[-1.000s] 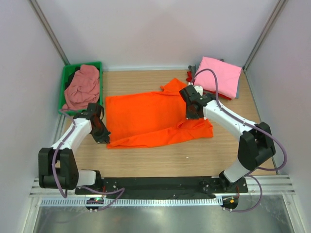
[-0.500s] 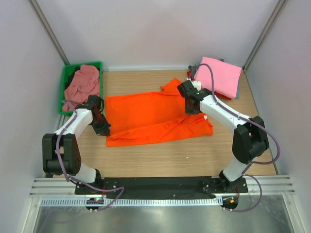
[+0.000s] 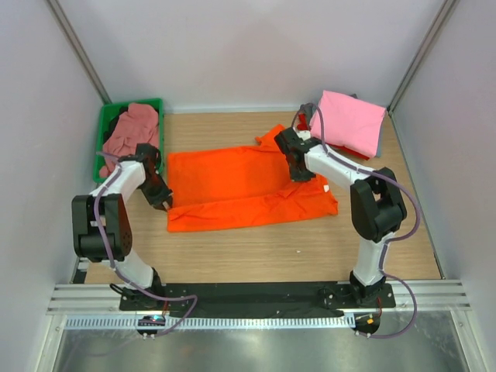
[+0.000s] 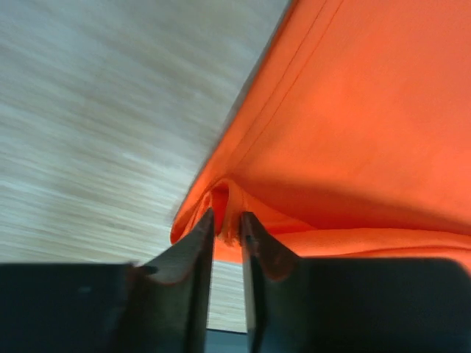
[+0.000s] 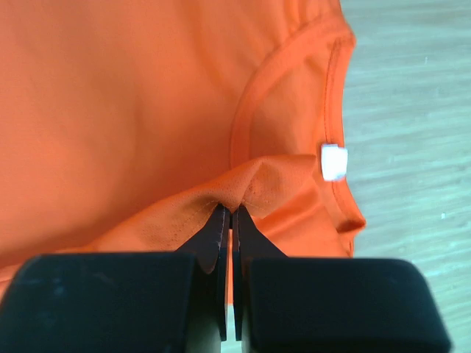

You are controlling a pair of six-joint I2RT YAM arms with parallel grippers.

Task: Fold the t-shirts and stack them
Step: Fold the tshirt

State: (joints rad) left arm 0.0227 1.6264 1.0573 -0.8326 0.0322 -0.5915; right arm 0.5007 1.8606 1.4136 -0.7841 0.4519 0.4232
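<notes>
The right hand [image 5: 230, 215] has its two black fingers [image 5: 215, 237] pressed close on a little raised fold of the orange t-shirt [image 5: 132, 110]. The shirt lies on the pale wooden bench [image 5: 412, 110]. A small white label [image 5: 333, 162] sits on the round neck edge, near the fold.

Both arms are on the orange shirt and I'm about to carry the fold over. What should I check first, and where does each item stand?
1. Hold of left gripper on orange t-shirt edge: not ok, cloth loose between the opening jaws.
2. Hold of right gripper near the collar: ok, cloth pinched.
3. white neck label outside the jaws: ok.
4. Shirt flat: not ok, wrinkled along the near edge.
5. pink t-shirt apart from the orange one: ok.
</notes>
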